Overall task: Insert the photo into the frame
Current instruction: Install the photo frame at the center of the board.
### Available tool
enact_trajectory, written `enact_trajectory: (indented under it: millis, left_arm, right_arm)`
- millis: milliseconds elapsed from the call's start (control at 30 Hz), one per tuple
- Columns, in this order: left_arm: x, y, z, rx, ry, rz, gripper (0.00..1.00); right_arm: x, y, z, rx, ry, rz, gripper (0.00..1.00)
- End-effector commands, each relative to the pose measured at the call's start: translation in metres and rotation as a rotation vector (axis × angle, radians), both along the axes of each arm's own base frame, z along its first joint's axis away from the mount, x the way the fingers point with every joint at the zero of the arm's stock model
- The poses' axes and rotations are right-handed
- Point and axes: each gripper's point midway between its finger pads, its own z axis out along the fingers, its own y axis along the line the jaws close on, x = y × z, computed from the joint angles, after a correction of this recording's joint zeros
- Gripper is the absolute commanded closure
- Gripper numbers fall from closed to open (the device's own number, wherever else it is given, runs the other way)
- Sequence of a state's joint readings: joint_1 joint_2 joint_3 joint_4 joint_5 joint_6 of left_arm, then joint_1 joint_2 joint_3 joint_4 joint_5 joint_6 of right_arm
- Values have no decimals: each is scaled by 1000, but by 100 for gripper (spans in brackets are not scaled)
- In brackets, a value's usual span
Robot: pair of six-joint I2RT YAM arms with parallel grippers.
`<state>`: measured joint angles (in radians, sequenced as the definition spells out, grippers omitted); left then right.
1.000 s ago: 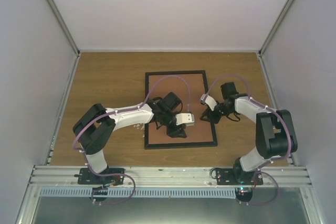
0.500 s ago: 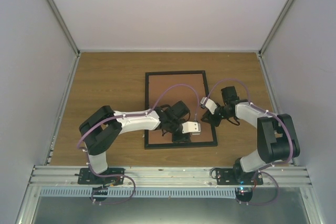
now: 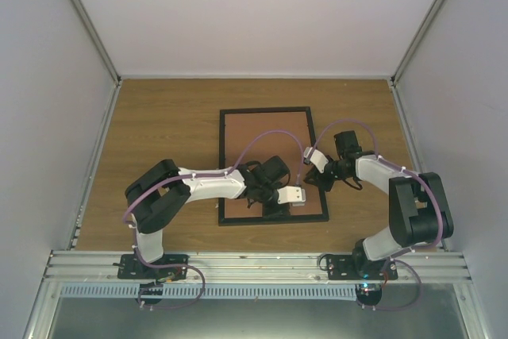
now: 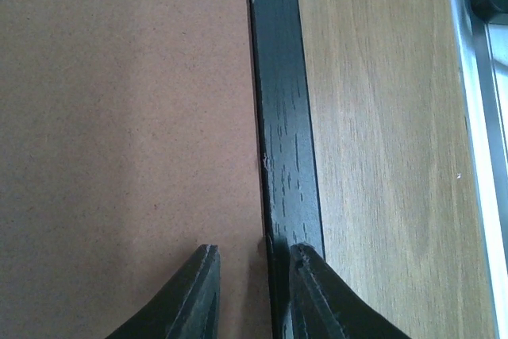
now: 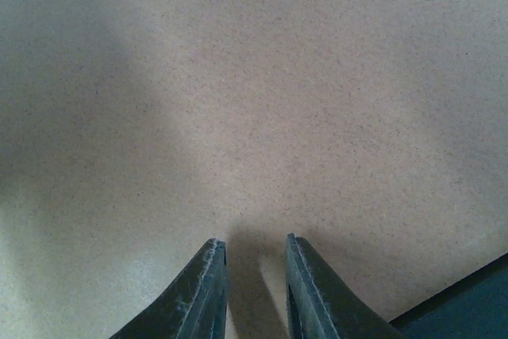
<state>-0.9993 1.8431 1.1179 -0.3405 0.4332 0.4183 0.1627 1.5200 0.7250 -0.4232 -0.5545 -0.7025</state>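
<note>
Only a brown board [image 3: 266, 121] showed inside the frame [image 3: 263, 109]; left gripper [image 4: 252, 291] and right gripper [image 5: 255, 291] were each slightly apart.

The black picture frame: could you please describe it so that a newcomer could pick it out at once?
Start from the wooden table and look at its middle. The thin black frame lies flat there around a brown backing board; its dark rim sets it apart from that board and the wood outside.

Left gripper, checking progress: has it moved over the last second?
Yes. Judged against the frame in the top view, the left gripper has slid toward the frame's near rail and to the right, nearer its near right corner.
</note>
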Motion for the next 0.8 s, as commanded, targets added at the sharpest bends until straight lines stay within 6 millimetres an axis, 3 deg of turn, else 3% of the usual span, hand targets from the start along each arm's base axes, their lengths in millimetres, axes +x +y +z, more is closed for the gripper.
enact_trajectory:
  millis: [0,533,767]
  left_arm:
    - [3,-11,-1,-32,-12,2,72]
    - [23,-2,-26,58,-91,75,84]
    - [35,9,-46,128,-144,121,91]
  right_arm:
    - [-5,-6,-16,-61,11,3,77]
    - [-6,-8,-18,-74,6,-1,78]
    - [-6,-9,-18,-77,7,-6,79]
